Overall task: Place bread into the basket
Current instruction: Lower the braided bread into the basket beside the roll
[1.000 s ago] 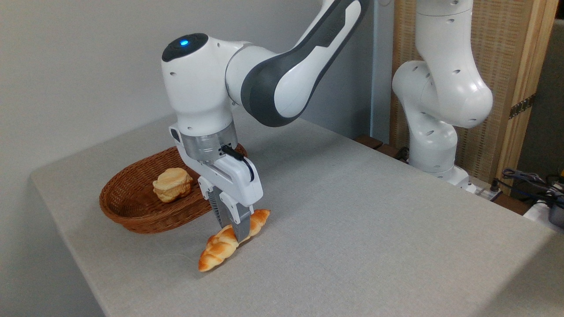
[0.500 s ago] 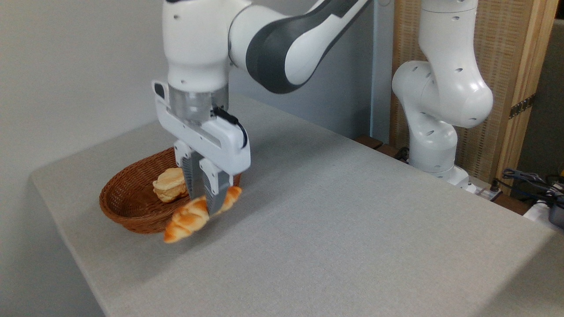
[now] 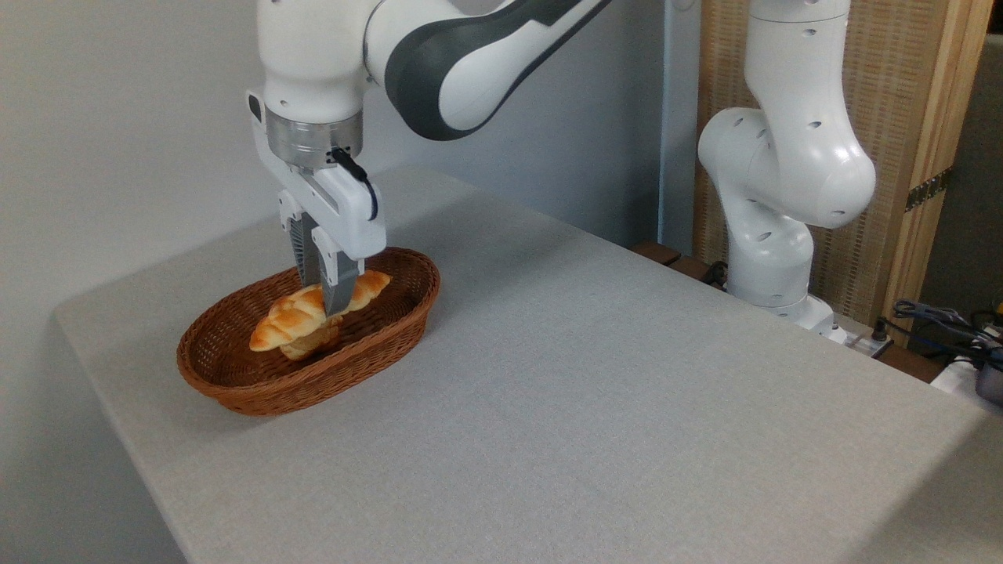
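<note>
A: Currently, what is the task status, reading the frame from left to right?

B: At left of centre, the basket (image 3: 235, 384) sits on the table (image 3: 627, 407). The bread (image 3: 302, 317) is held directly over the basket interior, tilted, with its left tip lower. Transport appears essentially complete. Release is not yet done.

A: State of the pincer?

B: The gripper (image 3: 329, 294) hangs from the arm in the upper left of the frame. Its fingers are narrowed and clamped on the loaf, right of the loaf's middle. The loaf is carried by the fingers. Whether its underside touches anything below cannot be confirmed.

A: Basket contents?

B: One item is partly visible: a pale bun (image 3: 309, 345) directly under the loaf, mostly hidden by it. The rest of the woven floor that shows is bare.

A: Remaining steps?

B: Judged from this view: lower slightly if needed, open the fingers, then withdraw upward. Note that the bun lies in the drop path. The loaf may come to rest across it rather than flat on the basket floor.

A: Anything toward the right of the frame?

B: The arm's base (image 3: 776, 258) stands at the far table edge, well apart from the basket.
</note>
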`<action>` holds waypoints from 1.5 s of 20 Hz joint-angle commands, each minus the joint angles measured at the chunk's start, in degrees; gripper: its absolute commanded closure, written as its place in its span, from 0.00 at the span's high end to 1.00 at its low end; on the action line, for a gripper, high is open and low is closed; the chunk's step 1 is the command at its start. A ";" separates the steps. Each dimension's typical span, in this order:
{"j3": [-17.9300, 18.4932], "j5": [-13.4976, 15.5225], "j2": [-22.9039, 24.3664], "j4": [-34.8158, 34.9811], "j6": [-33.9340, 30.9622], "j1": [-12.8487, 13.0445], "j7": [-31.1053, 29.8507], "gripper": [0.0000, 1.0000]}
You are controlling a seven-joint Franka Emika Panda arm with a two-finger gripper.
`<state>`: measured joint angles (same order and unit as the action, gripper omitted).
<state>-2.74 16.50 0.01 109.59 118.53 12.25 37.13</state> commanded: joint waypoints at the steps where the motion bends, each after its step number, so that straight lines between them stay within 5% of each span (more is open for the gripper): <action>1: -3.14 0.99 -2.29 -0.78 0.82 0.05 0.84 0.54; 3: -4.72 1.34 -3.96 -2.09 0.82 0.05 0.49 0.70; 8: -6.40 1.43 -6.43 -4.73 1.96 0.05 0.23 0.79; 11: -6.75 1.35 -6.60 -4.73 3.54 0.05 0.31 1.00; 25: -6.58 0.99 -6.34 -4.73 3.46 -0.03 0.23 1.00; 30: -2.81 0.82 -3.54 -5.88 2.67 -1.53 0.22 1.00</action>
<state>-8.79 16.59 -6.00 104.38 121.45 11.68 37.08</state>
